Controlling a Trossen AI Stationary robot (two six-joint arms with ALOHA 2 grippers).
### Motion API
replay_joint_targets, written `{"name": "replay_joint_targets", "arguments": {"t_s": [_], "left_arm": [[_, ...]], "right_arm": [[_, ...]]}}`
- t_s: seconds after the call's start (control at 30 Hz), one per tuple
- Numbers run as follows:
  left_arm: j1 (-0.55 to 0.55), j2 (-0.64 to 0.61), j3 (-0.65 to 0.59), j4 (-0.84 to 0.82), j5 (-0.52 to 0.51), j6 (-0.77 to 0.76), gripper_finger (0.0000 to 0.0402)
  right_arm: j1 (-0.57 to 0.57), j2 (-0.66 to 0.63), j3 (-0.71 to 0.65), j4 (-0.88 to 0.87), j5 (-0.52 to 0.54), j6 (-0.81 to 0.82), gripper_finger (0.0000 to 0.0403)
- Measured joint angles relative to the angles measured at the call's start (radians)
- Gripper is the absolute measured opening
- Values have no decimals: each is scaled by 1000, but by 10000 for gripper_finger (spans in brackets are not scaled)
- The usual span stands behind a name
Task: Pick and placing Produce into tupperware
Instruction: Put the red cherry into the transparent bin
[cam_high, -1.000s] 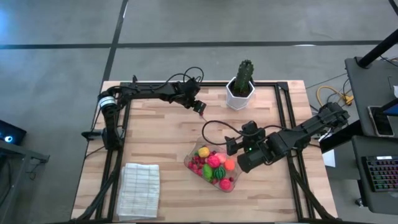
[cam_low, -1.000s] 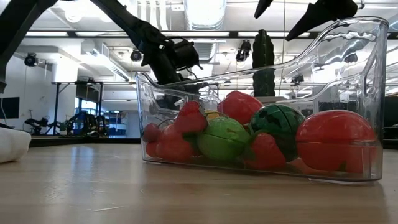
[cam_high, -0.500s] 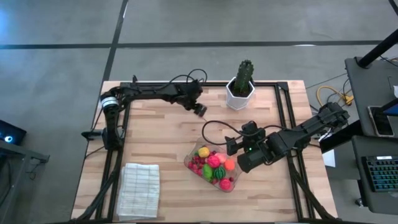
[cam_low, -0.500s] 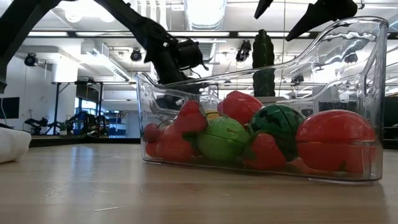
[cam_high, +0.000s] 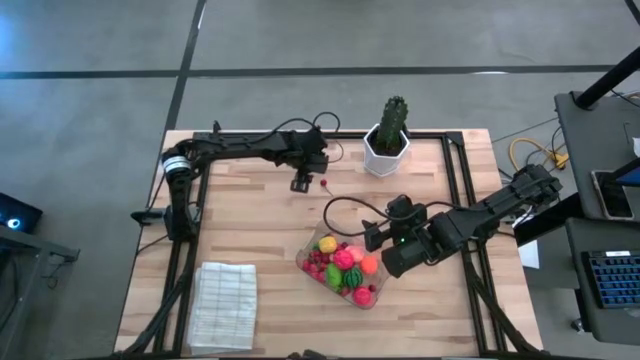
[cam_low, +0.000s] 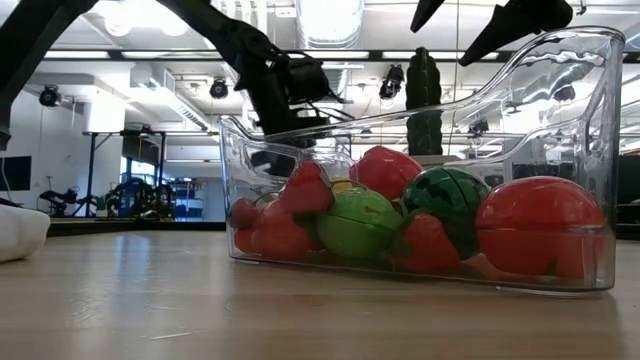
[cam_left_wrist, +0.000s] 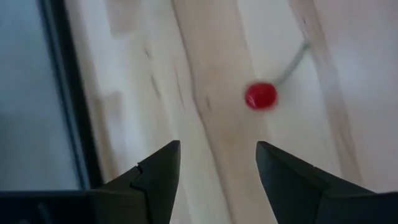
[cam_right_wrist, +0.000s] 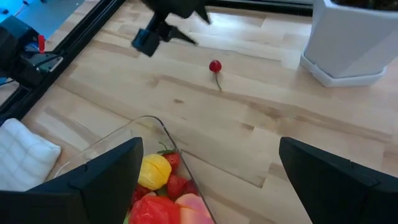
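Note:
The clear tupperware stands near the table's middle, right of centre, and holds several toy produce pieces: red, green, yellow and pink. In the low view the tupperware fills the foreground. One small red cherry with a thin stem lies alone on the wood, farther back. My left gripper hovers just left of it, slanting down, open, with the cherry ahead of its fingertips and not between them. My right gripper hangs open above the tupperware's far right rim, holding nothing.
A dark green cactus in a white pot stands at the far edge, right of the cherry. A white ribbed cloth lies folded at the near left. Black frame rails run along the table's sides.
My left gripper has rolled about its own pointing line while staying over the same part of the table. In the high view its tip now shows left of the cherry, which lies plainly uncovered on the wood. The right arm has kept still.

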Motion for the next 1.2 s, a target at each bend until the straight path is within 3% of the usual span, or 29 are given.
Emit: {"name": "replay_joint_targets", "arguments": {"t_s": [0.23,0.4,0.83,1.0,1.2], "left_arm": [[-1,33,22,-14,105,-16,196],[-2,81,21,-57,106,-117,196],[-6,102,27,31,107,-118,196],[-8,102,25,47,160,-119,196],[-17,159,23,47,166,-122,196]], "right_arm": [[2,0,0,0,-62,18,368],[2,0,-4,-1,-66,24,368],[2,0,-11,0,-67,29,368],[2,0,-11,0,-67,29,368],[2,0,-11,1,-70,35,368]]}}
